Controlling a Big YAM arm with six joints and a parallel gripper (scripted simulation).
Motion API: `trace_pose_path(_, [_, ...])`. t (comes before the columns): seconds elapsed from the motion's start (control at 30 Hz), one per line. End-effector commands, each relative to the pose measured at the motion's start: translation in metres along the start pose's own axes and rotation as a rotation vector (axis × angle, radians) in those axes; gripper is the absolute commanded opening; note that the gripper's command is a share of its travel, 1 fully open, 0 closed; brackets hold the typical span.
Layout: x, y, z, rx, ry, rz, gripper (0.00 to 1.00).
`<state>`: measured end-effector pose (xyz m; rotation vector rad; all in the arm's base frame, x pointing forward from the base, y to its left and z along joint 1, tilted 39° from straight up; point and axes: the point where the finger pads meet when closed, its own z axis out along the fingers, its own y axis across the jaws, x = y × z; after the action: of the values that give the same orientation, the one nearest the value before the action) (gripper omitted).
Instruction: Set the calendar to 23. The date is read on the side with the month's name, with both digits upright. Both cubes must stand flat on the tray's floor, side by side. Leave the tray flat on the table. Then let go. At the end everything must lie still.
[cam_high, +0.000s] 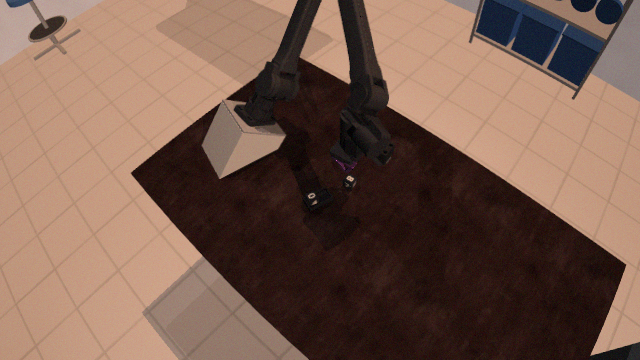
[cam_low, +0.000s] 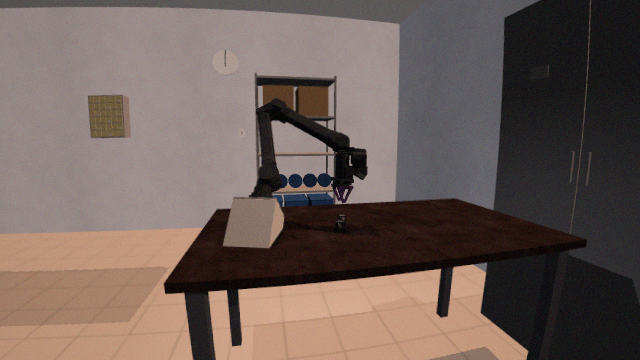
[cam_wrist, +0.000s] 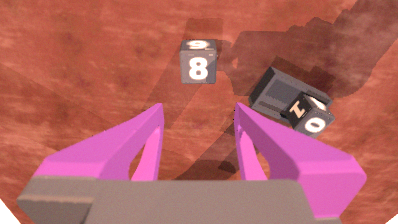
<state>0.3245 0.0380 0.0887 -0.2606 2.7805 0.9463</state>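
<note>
A loose grey cube (cam_wrist: 198, 62) stands on the dark wooden table, with an 8 on the side facing me; it also shows in the top view (cam_high: 349, 182). To its right lies the small dark tray (cam_wrist: 280, 95), with the second cube (cam_wrist: 312, 116) at its near end showing 0 and 1. The tray also shows in the top view (cam_high: 317, 199). My gripper (cam_wrist: 198, 111) hovers above the table just short of the loose cube. Its purple fingers are partly apart with nothing between them. It also shows in the top view (cam_high: 346, 165) and the exterior view (cam_low: 343, 195).
A beige wedge-shaped block (cam_high: 235, 137) holds the arm's base at the table's back left, also seen in the exterior view (cam_low: 253, 229). The table's edge runs close behind the arm.
</note>
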Motion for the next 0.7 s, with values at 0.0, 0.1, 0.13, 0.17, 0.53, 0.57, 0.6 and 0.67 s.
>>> trace_pose_path(0.0, [-0.023, 0.004, -0.018, 0.021, -0.052, -0.047, 0.46])
trace_pose_path(0.1, [-0.022, 0.005, -0.015, 0.021, -0.051, -0.048, 0.46])
trace_pose_path(0.13, [-0.022, 0.005, -0.014, 0.02, -0.051, -0.049, 0.46])
trace_pose_path(0.17, [-0.02, 0.005, -0.012, 0.019, -0.047, -0.046, 0.46])
trace_pose_path(0.53, [-0.01, 0.001, 0.006, 0.004, -0.015, -0.012, 0.46])
trace_pose_path(0.57, [-0.007, -0.001, 0.007, 0.004, -0.014, -0.004, 0.46])
trace_pose_path(0.6, [-0.004, -0.001, 0.01, 0.002, -0.01, -0.001, 0.46])
trace_pose_path(0.67, [-0.004, 0.001, 0.014, 0.0, -0.005, -0.007, 0.46])
